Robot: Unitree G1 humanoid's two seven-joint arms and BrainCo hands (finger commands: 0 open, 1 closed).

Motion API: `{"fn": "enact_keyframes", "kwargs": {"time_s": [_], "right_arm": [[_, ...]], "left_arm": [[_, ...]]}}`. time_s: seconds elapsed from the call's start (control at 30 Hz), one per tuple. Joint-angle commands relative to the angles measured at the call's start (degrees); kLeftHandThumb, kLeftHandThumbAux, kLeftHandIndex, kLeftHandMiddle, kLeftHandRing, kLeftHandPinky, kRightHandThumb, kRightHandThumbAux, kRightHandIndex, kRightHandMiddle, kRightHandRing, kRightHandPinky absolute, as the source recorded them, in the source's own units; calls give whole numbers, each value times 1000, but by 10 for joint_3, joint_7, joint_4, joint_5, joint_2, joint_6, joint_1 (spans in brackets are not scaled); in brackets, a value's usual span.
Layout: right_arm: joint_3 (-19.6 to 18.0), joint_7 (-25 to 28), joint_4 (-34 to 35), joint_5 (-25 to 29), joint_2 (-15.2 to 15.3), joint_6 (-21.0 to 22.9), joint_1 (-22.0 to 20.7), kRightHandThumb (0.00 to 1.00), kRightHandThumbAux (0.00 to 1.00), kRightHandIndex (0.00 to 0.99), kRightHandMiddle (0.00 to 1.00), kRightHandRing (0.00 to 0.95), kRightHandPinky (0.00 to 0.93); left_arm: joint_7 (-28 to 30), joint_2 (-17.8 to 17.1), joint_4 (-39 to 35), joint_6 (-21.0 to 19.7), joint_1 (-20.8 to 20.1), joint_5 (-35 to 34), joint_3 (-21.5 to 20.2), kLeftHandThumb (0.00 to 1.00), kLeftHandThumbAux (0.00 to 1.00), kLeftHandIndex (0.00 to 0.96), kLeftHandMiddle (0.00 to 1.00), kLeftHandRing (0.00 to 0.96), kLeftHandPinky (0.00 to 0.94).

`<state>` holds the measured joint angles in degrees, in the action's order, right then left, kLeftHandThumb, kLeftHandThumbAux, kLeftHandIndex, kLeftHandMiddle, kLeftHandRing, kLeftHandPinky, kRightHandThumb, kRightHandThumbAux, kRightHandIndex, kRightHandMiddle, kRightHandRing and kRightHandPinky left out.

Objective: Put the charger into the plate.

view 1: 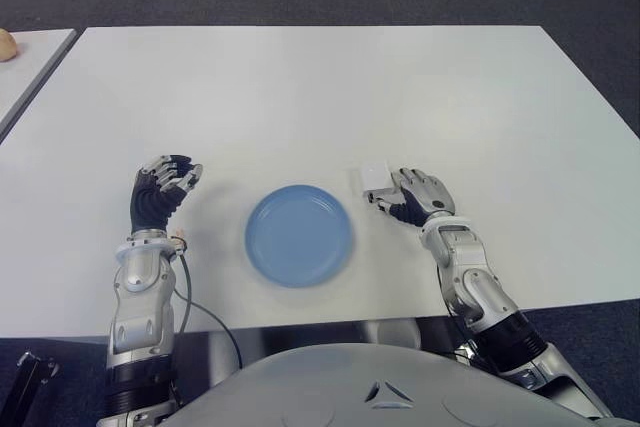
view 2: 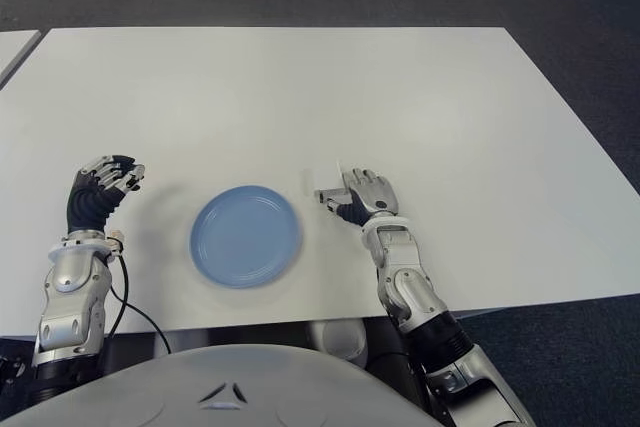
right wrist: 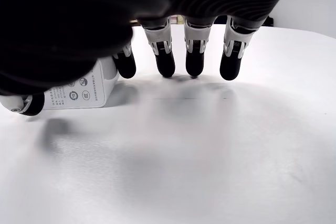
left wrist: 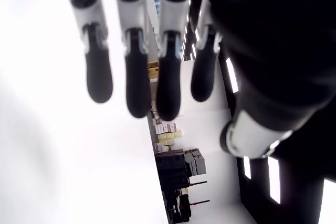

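The small white rectangular plastic charger (right wrist: 79, 92) lies on the white tabletop (view 1: 330, 97), not in the plate, so the task's main work is still to do; it has not been lifted, and by my reading the step in hand is the grasp itself. In the right wrist view its face carries grey printed text and small round certification marks; its corners are rounded and its shell looks smooth and hard, so I judge it light but apt to slip from a loose pinch.

The right hand (view 1: 415, 197) is at the charger's right side; the index finger reaches down at the block's top edge and the thumb (right wrist: 26, 104) shows at its lower corner, but I cannot tell whether either presses it; the other three fingers point at bare table and hold nothing, so the hand reads as loosely spread rather than closed.

The round pale-blue plate (view 1: 299, 234) sits empty just to the left of the charger, near but apart from it; what remains is to close on the block, lift it, carry it leftward and set it inside the rim.

The left hand (view 1: 160, 192) shows well to the plate's left, fingers half curled and holding nothing.
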<state>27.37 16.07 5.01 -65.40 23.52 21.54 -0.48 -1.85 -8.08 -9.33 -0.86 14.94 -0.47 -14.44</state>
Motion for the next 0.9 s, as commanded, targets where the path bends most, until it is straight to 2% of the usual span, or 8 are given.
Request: {"fn": "enact_keyframes", "kwargs": {"time_s": [0.03,0.33,0.43,0.67,0.9], "right_arm": [[18,2,-15,11,-10,-21,-1,666,164,0,0,0,0],[8,-32,-15,15,-25,-12,-13,659,166,0,0,0,0],[-2,-41,23,5,-43,8,-12,642,176,0,0,0,0],[2,-45,81,-41,-128,83,-14,576,219,0,0,0,0],[2,-93,72,-40,-204,120,-1,483,276,0,0,0,0]], "left_arm": [[2,1,-3,-4,6,3,5,707,720,426,493,493,481],[2,2,1,-5,4,0,1,707,720,425,494,495,482],[2,1,1,-7,3,0,1,707,720,425,490,491,478],[2,1,-1,-11,3,0,2,709,720,425,482,484,475],[5,2,-4,-4,6,1,5,707,721,425,484,485,477]]}}
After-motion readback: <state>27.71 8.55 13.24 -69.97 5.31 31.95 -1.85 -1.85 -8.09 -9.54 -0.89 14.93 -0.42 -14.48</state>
